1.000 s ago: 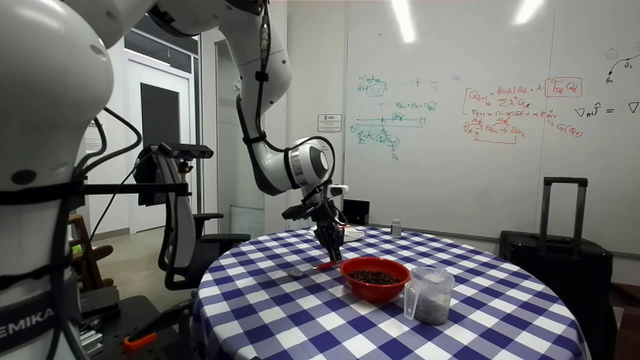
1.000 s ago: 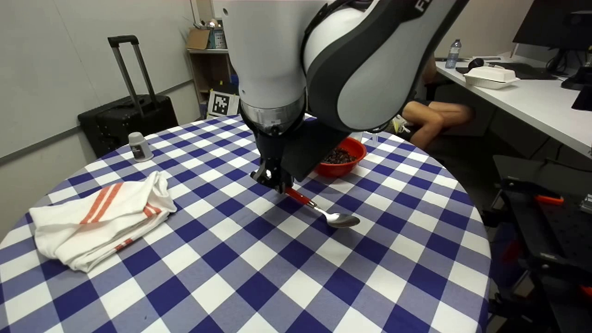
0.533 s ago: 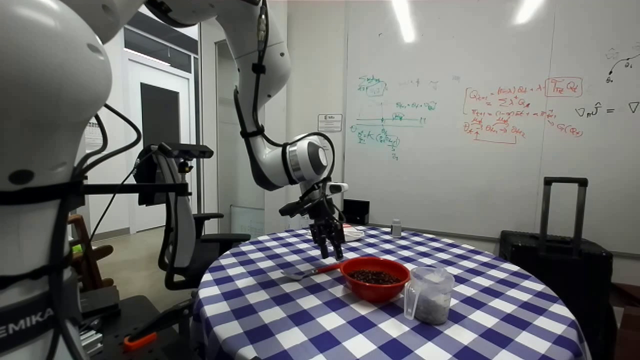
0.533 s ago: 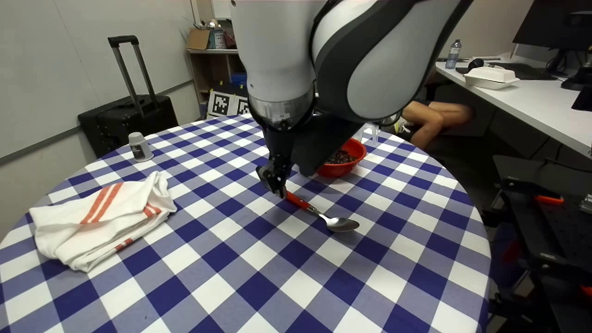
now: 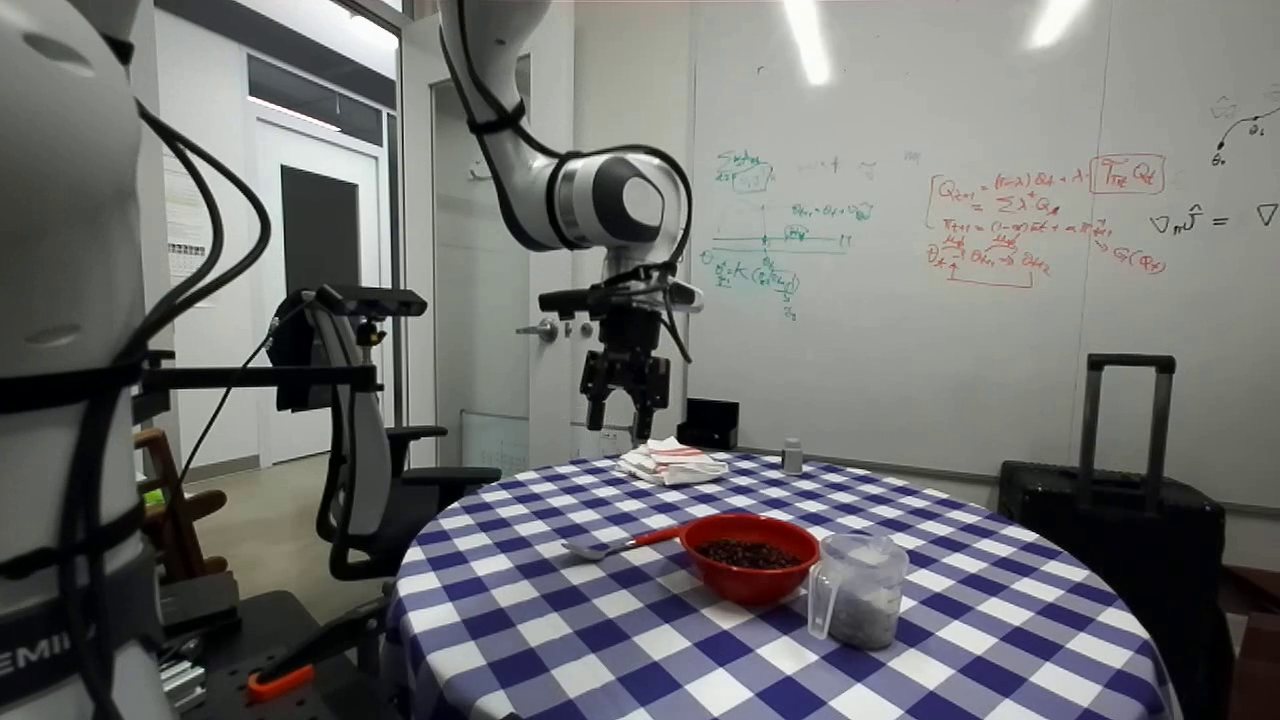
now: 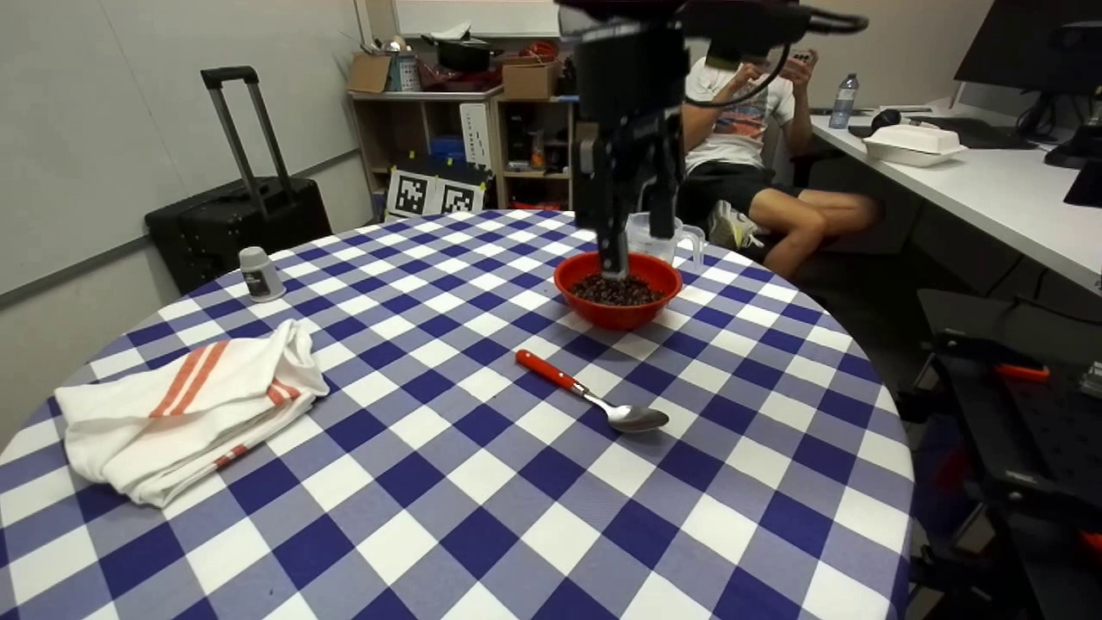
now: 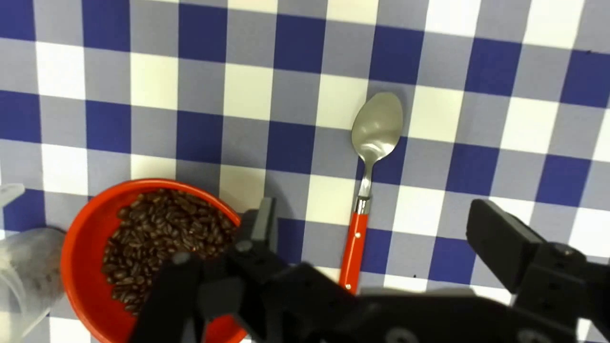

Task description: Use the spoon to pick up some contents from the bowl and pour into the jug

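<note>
Whiteboard (image 5: 900,380) takes up much of the background in an exterior view; marked in green, red and black. Table (image 6: 413,482): rounded edge, covered in blue and white check. Arm (image 5: 625,200): white with dark bands, reaching out above the table. Suitcase (image 5: 1110,560): black, pull handle raised, standing by the table in both exterior views. Towel (image 6: 194,413): white with orange-red stripes, folded, lying near the table edge. Gripper (image 5: 619,422): pointing down, raised above the table, jaws spread wide apart. Bowl (image 5: 750,585): red, round, upright on the table; part of its rim hidden by the gripper in the wrist view. Jug (image 5: 862,600): clear, greyish low down, upright just beside the bowl; whether the two touch, cannot tell. Spoon (image 7: 363,206): red handle, shiny metal head, lying on the table apart from the bowl, handle end nearer to it than the head. In the wrist view it shows between the jaws, well below them. Container (image 6: 261,275): small, grey, upright near the towel. Beans (image 7: 167,238): dark brown, many, lying in the bowl.
</note>
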Motion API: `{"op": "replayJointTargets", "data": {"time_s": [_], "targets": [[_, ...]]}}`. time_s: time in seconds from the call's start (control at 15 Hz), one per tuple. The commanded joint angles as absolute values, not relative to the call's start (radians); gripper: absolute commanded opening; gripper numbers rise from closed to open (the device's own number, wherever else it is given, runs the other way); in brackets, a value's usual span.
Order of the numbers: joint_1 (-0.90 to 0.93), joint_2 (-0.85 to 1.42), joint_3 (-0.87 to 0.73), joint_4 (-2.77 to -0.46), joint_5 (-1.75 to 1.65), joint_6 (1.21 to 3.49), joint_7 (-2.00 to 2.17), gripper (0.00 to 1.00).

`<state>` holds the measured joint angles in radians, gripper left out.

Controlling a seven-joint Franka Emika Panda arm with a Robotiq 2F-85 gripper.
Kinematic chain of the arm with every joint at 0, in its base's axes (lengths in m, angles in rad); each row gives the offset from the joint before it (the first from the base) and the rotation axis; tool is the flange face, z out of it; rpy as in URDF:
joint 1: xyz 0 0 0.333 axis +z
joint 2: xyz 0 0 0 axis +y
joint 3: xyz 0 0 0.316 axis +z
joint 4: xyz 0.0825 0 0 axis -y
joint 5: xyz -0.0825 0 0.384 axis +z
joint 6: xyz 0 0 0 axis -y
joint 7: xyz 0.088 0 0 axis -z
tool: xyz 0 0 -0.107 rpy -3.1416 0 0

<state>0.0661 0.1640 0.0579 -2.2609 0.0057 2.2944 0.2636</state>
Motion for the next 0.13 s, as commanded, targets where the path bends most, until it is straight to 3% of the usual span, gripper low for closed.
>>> {"op": "replayJointTargets", "data": {"time_s": [0.0,0.07], "targets": [[0.059,0.116,0.052,-2.273,0.033,2.253,0.225,1.0],[0.05,0.078,0.051,-2.287,0.044,2.231,0.205,1.0]]}}
